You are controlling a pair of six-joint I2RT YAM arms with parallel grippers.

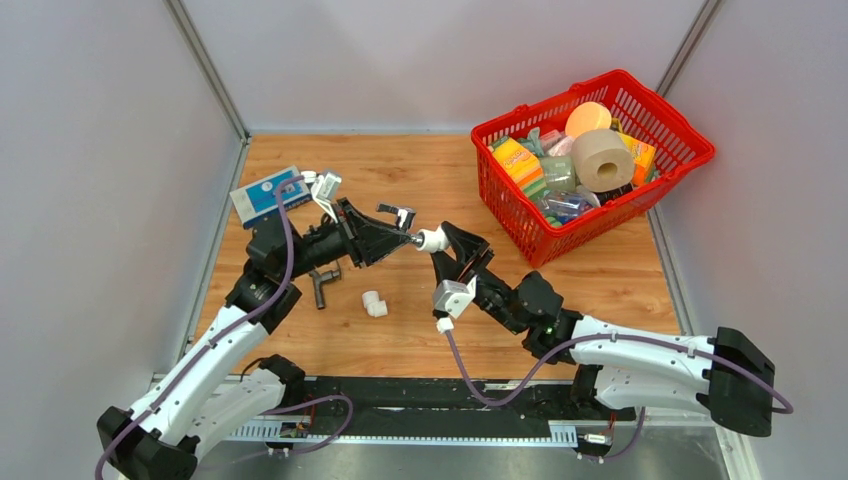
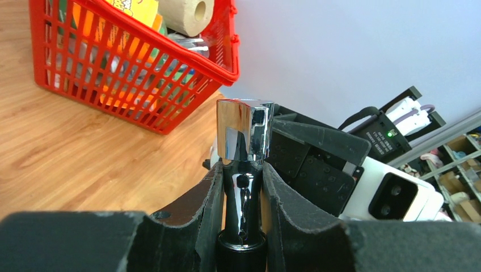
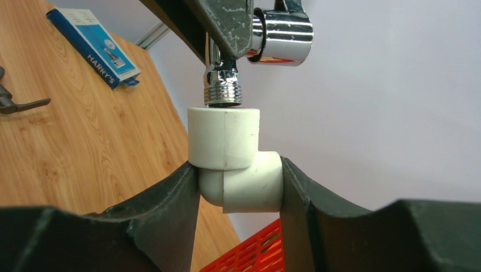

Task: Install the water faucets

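Note:
My left gripper (image 1: 385,232) is shut on the shiny chrome faucet (image 1: 400,218) and holds it in the air over the table's middle. In the left wrist view the pads (image 2: 211,192) clamp the faucet's stem (image 2: 245,130). My right gripper (image 1: 447,247) is shut on a white plastic elbow fitting (image 1: 432,240). In the right wrist view the faucet's threaded end (image 3: 222,90) sits just above the elbow's open mouth (image 3: 226,133), nearly touching. The dark grey L-shaped faucet (image 1: 322,285) lies on the table under the left arm. It also shows in the right wrist view (image 3: 14,105).
A second white elbow (image 1: 374,303) lies on the wood near the dark faucet. A blue box (image 1: 265,195) lies at the back left. A red basket (image 1: 690,150) full of household items stands at the back right. Grey walls enclose the table.

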